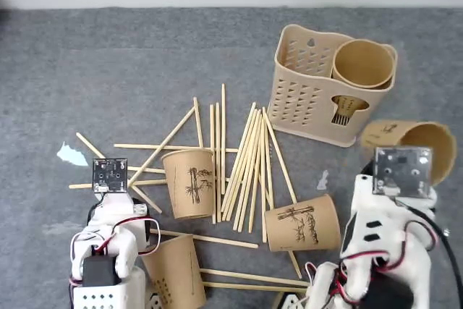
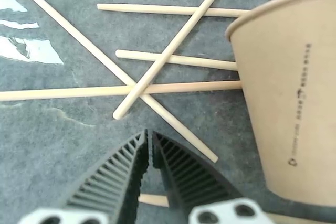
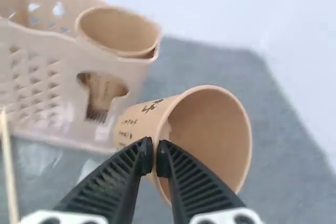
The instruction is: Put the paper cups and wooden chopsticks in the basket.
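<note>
The beige slotted basket (image 1: 311,92) stands at the back right with one paper cup (image 1: 362,63) inside it. My right gripper (image 3: 154,150) is shut on the rim of a second paper cup (image 3: 205,129), held on its side just in front of the basket (image 3: 47,77). This held cup (image 1: 416,139) is beside the basket's near right corner. My left gripper (image 2: 149,136) is shut and holds nothing, low over crossed wooden chopsticks (image 2: 168,56), with a cup (image 2: 289,103) beside it. Other cups are near the middle (image 1: 189,182), front centre (image 1: 304,226) and front left (image 1: 173,273).
Several chopsticks (image 1: 249,168) lie fanned across the middle of the grey mat, and more lie near the front edge (image 1: 253,280). A pale scrap (image 1: 70,154) sits at the left. My left arm (image 1: 108,244) and right arm (image 1: 387,244) stand at the front edge.
</note>
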`<action>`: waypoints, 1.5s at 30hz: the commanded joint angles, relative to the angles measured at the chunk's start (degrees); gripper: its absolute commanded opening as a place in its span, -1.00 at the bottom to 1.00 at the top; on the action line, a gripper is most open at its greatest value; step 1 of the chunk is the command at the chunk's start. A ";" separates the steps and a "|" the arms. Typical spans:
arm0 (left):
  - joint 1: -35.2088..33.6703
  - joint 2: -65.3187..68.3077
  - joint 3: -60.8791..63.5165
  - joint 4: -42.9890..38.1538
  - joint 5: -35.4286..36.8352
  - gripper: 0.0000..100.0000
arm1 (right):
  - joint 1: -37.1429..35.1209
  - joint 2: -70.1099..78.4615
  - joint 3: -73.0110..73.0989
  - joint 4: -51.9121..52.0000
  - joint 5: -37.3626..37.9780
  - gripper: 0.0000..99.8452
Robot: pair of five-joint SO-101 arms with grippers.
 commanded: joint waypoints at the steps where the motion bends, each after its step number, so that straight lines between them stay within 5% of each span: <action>1: -0.09 -0.88 -0.66 0.35 -0.53 -0.97 | 1.27 -1.01 -0.88 -5.85 1.23 -0.98; 15: -0.09 -0.88 -0.66 0.35 -0.53 -0.97 | -6.73 2.24 -2.29 -25.80 3.25 -0.98; 39: -0.09 -0.88 -0.66 0.35 -0.53 -0.97 | -13.05 62.73 -61.36 0.57 4.57 -0.98; 45: -0.09 -0.88 -0.66 0.35 -0.53 -0.97 | -12.97 71.08 -70.51 9.27 10.20 -0.98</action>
